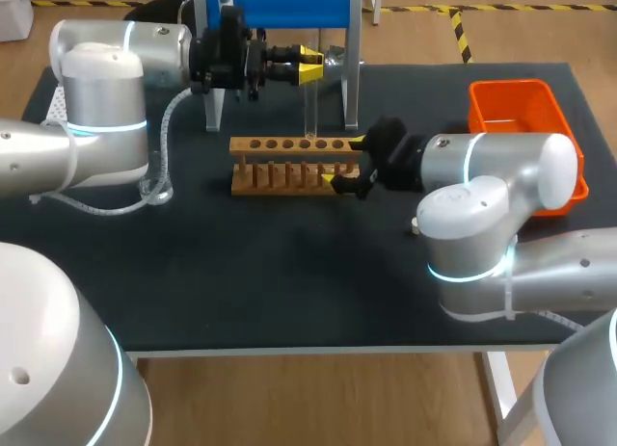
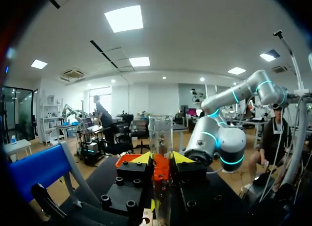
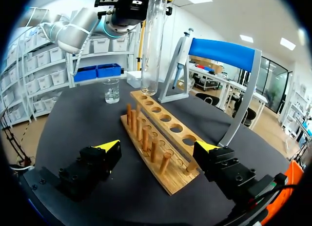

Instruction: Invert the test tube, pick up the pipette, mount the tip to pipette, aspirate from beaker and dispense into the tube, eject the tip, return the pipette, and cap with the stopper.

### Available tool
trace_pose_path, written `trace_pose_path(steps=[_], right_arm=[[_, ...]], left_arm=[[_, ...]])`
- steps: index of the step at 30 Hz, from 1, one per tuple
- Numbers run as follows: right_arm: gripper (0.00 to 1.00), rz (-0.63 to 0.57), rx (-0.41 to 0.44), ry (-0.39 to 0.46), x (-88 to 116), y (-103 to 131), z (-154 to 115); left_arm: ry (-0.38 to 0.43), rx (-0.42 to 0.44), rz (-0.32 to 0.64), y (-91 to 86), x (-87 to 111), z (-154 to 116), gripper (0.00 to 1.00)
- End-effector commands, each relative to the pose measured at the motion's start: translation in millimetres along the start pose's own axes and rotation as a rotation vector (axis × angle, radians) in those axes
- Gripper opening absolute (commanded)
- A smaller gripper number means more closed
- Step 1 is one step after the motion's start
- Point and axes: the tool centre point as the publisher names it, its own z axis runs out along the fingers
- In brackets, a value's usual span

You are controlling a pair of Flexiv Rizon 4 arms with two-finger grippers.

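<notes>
**Tube poised over the rack, pipetting yet to begin**

Nearest the lens, our right claw (image 3: 158,147) stands with its fingers wide apart astride one end of the wooden rack (image 3: 161,138) on the black tabletop (image 1: 289,273), not clearly touching it. Higher up, our left claw (image 1: 310,65) is clamped on the glass test tube (image 1: 310,109). The tube hangs upright, rounded end down just above the rack's row of holes and open mouth up. We judge the inverting step all but finished, with the tube not yet seated in a hole.

Everything else is left to do. The pipette (image 3: 180,60) hangs on its blue-topped stand (image 1: 280,8) behind the rack. The beaker (image 3: 111,91) sits past the rack's far end, well apart from both claws. An orange bin (image 1: 511,104) waits at the tabletop's right edge. Tips and stopper we cannot make out.
</notes>
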Motion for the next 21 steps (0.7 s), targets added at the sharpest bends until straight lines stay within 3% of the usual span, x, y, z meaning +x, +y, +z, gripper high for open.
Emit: trace_pose_path(steps=[1,21], right_arm=[[1.0,-0.003,0.006,-0.001,1.1,0.6,1.2],[1.0,-0.029,0.059,0.015,-0.1,6.7,-5.6]], left_arm=[[0.003,-0.004,-0.002,-0.7,-1.2,-0.2,0.0],[0.003,-0.004,-0.002,-0.7,-1.2,-0.2,0.0]])
